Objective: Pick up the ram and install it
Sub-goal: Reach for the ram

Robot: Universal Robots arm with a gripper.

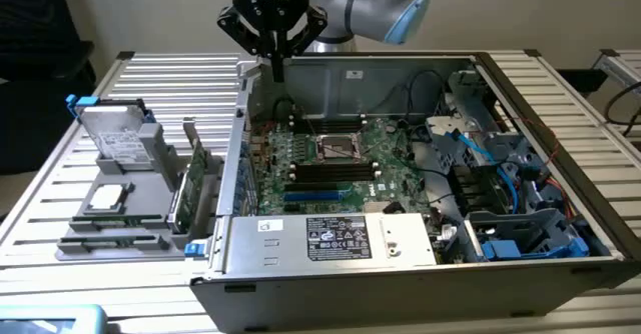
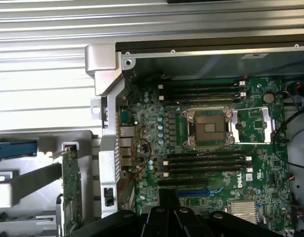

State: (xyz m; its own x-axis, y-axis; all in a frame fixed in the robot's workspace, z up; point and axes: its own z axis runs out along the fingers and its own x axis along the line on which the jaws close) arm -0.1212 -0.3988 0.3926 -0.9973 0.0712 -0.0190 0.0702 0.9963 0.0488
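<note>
On the slatted metal counter [image 1: 170, 71] one open grey computer case [image 1: 401, 293] is set, "DELL" printed on its green motherboard [image 1: 395, 157]. Over the case's corner one black claw [image 1: 278, 70], marked "ROBOTIQ", is pinched shut, empty. The thin green ram stick [image 1: 115, 219] is laid outside the case.

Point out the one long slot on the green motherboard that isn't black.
The blue plastic slot, lying past the black memory slots toward the silver labelled power supply box; the other long slots are black.
</note>
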